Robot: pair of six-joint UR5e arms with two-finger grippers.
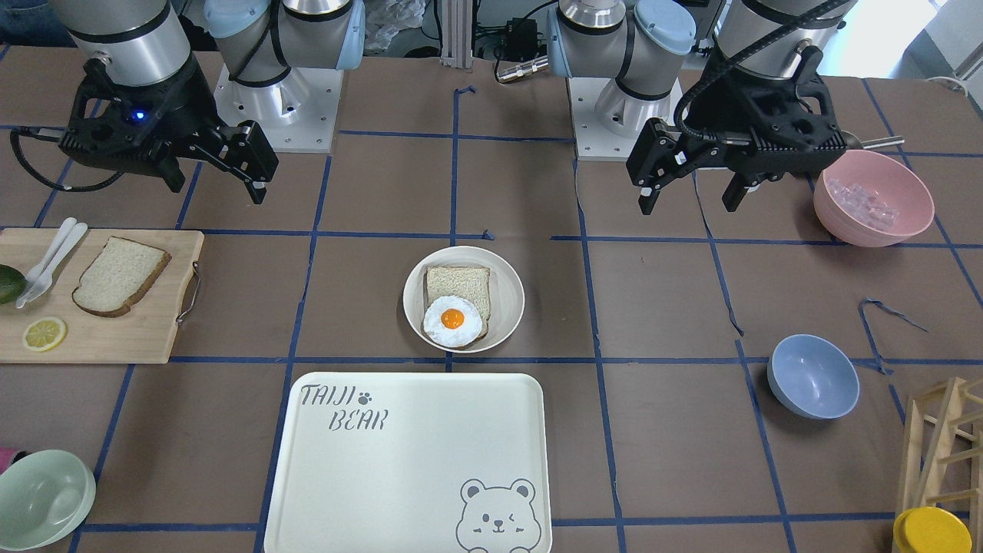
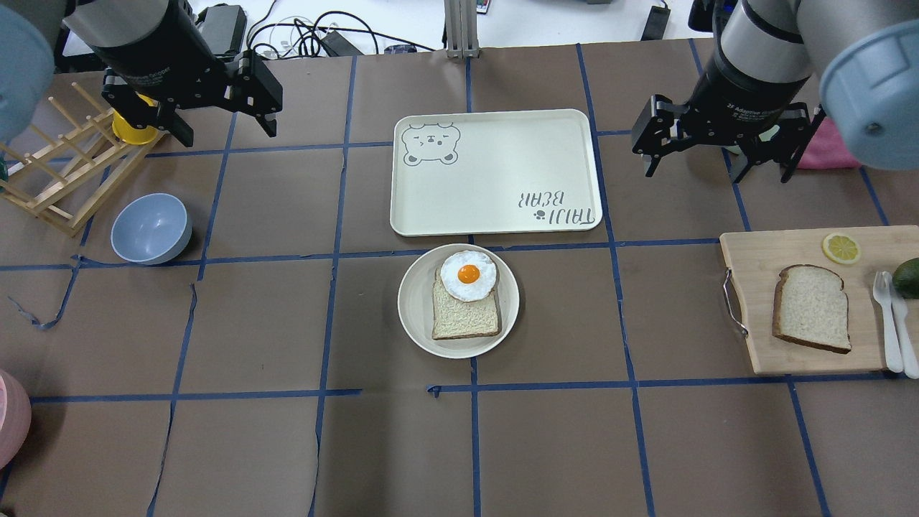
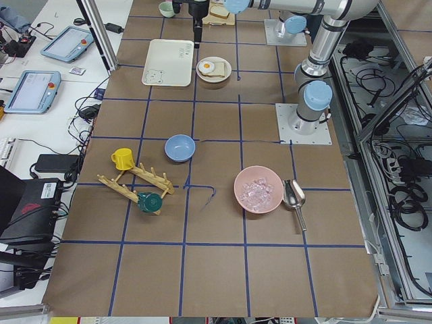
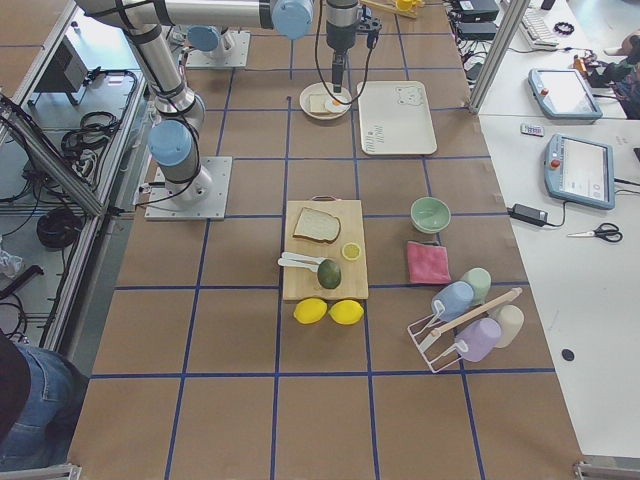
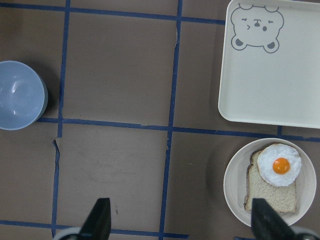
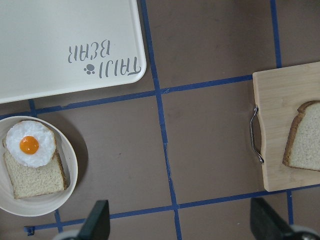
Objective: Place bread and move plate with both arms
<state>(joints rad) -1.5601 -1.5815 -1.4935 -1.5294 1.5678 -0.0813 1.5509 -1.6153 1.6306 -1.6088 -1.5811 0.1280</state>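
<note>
Currently left gripper (image 1: 691, 201) and right gripper (image 1: 217, 188) both gape wide, empty, above table (image 1: 653, 307); plate (image 1: 415, 296) between them, bread (image 1: 119, 275) beyond right gripper's outer finger.

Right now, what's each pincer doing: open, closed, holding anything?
Left pincer: open, holding nothing.
Right pincer: open, holding nothing.

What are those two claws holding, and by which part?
Nothing. The left gripper and right gripper both hang open and empty; the bread lies untouched on the cutting board.
</note>
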